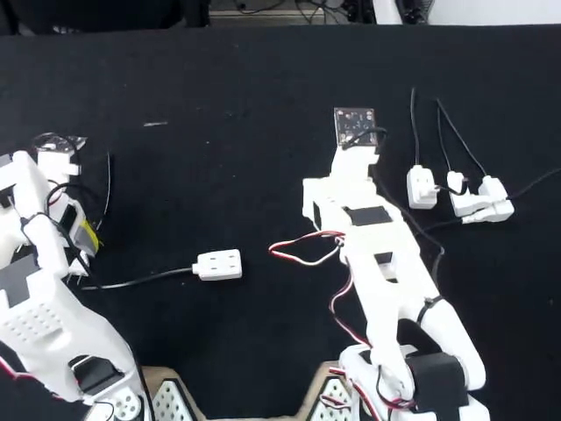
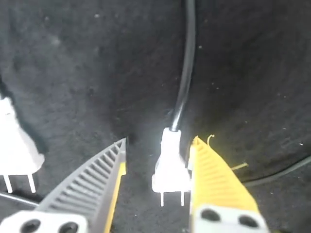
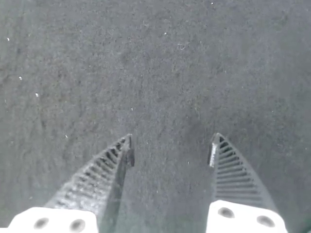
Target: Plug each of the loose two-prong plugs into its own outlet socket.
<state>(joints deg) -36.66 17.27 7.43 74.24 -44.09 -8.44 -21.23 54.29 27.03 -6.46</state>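
My left gripper (image 2: 160, 141) is open low over the black cloth, at the table's left edge (image 1: 79, 232). A white two-prong plug (image 2: 170, 167) on a black cable (image 2: 187, 63) lies between its fingers, close against the yellow-taped finger (image 2: 214, 179) and apart from the grey one. A second white plug (image 2: 17, 155) lies off to the side. A white outlet strip (image 1: 219, 264) with its cable sits mid-table. My right gripper (image 3: 172, 137) is open over bare cloth, near the table's far middle (image 1: 355, 132).
Two white plug or socket pieces (image 1: 422, 187) (image 1: 482, 200) with thin black cords lie to the right of the right arm. Red and white wires (image 1: 302, 250) loop beside that arm. A small white cluster with wires (image 1: 57, 153) sits at the far left.
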